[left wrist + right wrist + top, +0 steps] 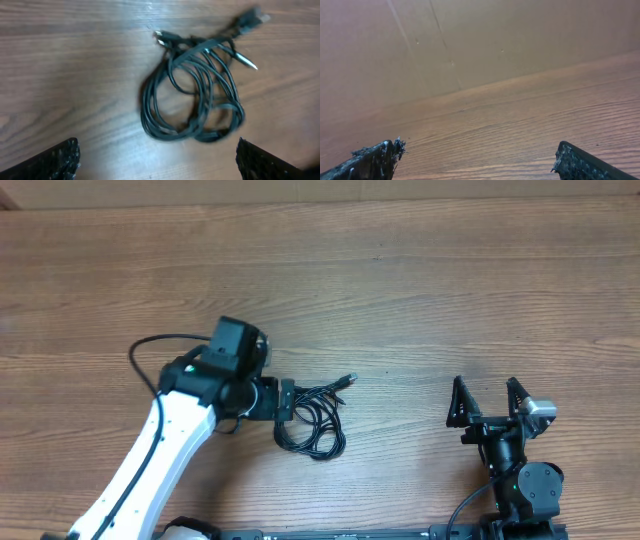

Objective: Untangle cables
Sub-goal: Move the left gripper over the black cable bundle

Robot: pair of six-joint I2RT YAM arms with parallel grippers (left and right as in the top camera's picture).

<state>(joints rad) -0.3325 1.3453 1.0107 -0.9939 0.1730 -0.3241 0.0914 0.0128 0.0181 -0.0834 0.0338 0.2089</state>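
Note:
The cables (pixel 305 415) lie as one tangled bundle of thin black loops on the wooden table, just left of centre. One plug (pixel 348 380) pokes out toward the upper right. My left gripper (pixel 286 406) is open at the bundle's left edge, with nothing between its fingers. In the left wrist view the cables (pixel 200 49) fill the middle, a plug (pixel 250 22) sits at the top right, and the gripper (pixel 157 165) stands wide just short of the loops. My right gripper (pixel 488 402) is open and empty at the near right, far from the cables; its wrist view (pixel 477 162) shows only bare wood and a plain brown surface beyond it.
The wooden table (pixel 420 290) spreads in all directions around the bundle. A thick black arm cable (pixel 145 350) loops beside the white left arm (pixel 150 460). In the right wrist view a brown wall (pixel 470 40) rises behind the table.

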